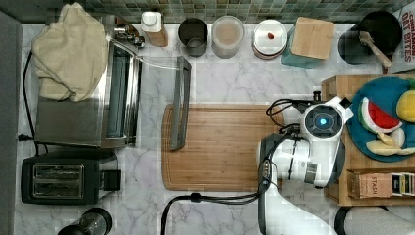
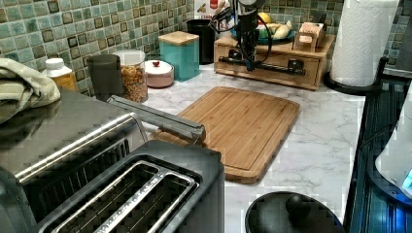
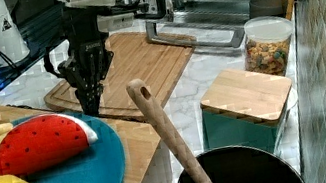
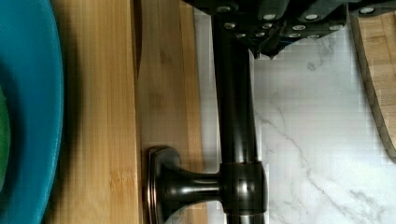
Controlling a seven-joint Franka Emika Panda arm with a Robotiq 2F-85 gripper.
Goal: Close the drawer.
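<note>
The drawer sits in a low bamboo box at the counter's far end in the left view. Its front panel lies almost flush with the box top, with a thin dark gap between them. A slim black bar handle runs along the front on posts. My gripper points straight down, its fingers drawn together on that bar. In the top view my wrist hangs over the box's left edge and hides the fingers.
A bamboo cutting board lies on the marble just beside the handle. A teal plate of toy fruit sits on the box. The toaster oven door hangs open over the board's far side. Jars line the tiled wall, and a paper towel roll stands nearby.
</note>
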